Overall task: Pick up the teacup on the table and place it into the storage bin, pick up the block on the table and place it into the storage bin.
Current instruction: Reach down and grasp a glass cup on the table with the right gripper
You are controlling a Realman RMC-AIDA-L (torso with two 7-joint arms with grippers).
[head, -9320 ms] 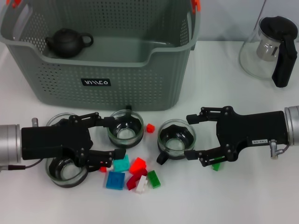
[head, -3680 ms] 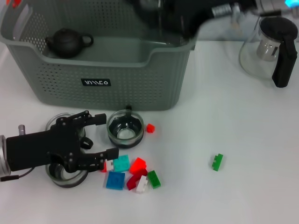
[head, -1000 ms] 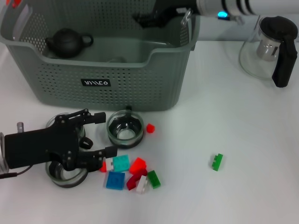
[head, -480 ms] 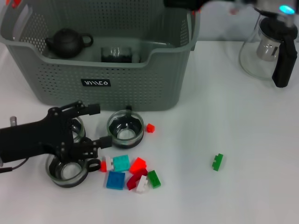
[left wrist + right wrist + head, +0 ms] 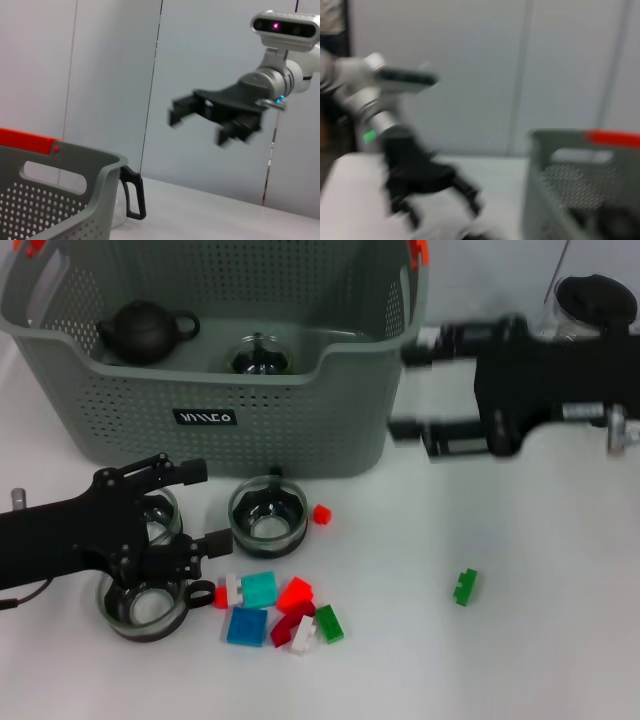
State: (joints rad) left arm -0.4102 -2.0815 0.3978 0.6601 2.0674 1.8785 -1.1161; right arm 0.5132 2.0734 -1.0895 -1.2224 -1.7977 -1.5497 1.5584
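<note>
The storage bin (image 5: 250,430) stands at the back left, holding a black teapot (image 5: 148,330) and a glass teacup (image 5: 258,357). Another glass teacup (image 5: 267,515) sits on the table in front of the bin, and two more (image 5: 140,605) lie partly under my left arm. My left gripper (image 5: 200,508) is open just left of the front teacup, holding nothing. Loose blocks (image 5: 262,590) in teal, red, blue, white and green cluster near it; a lone green block (image 5: 464,587) lies to the right. My right gripper (image 5: 408,390) hangs open and empty beside the bin's right wall.
A glass kettle with a black lid (image 5: 590,295) stands at the back right, partly behind my right arm. A small red block (image 5: 321,513) lies by the front teacup. The left wrist view shows the bin's rim (image 5: 65,162) and the kettle's handle (image 5: 132,192).
My right gripper has come out from over the bin and is now beside its right wall, empty; a teacup now rests inside the bin. My left gripper stayed near the front teacup.
</note>
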